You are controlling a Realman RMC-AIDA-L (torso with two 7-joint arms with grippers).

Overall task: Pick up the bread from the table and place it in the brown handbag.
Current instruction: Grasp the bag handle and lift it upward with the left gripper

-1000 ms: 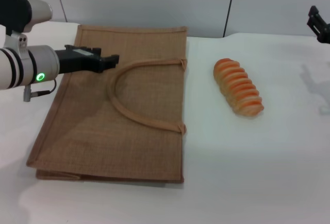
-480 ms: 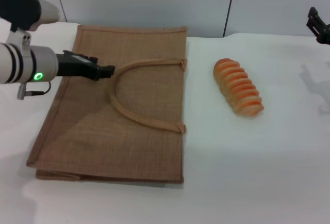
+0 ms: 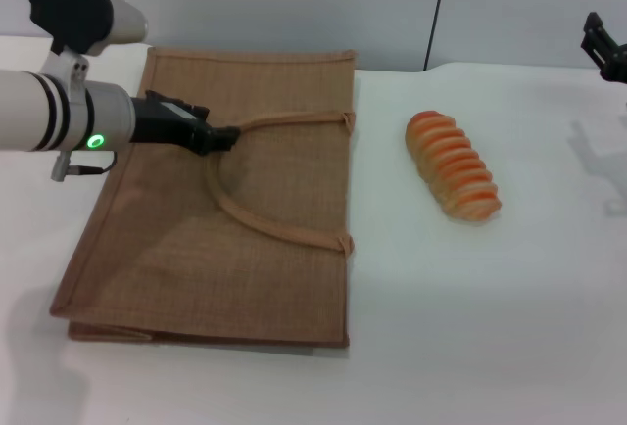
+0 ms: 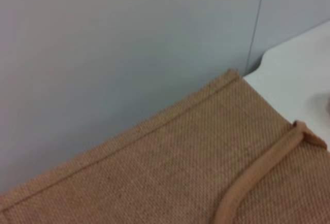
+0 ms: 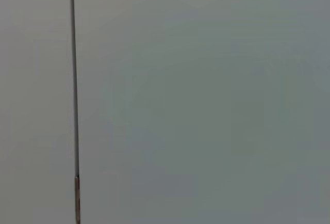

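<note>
On bag: left gripper [image 3: 223, 138] is touching the flat tan-brown woven jute handbag's [image 3: 196, 249] arched strap [image 3: 265, 224]; claw state unclear.
On table: ridged orange toy bread loaf [image 3: 454, 165] is lying on the plain white table [image 3: 490, 307].
Far right: right gripper [image 3: 605, 48] is sitting parked.

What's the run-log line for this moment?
left gripper: at handle of brown handbag | right gripper: parked at table far right | bread: on table, untouched

A plain grey-green wall panel [image 5: 206, 100] fills almost the whole right wrist view, flat and unmarked. A thin dark vertical seam [image 5: 72, 69] runs down it close to one edge, splitting off a narrower strip of the same grey surface. Near the lower end of the seam sits a short brownish sliver [image 5: 77, 198], too small to identify.
</note>
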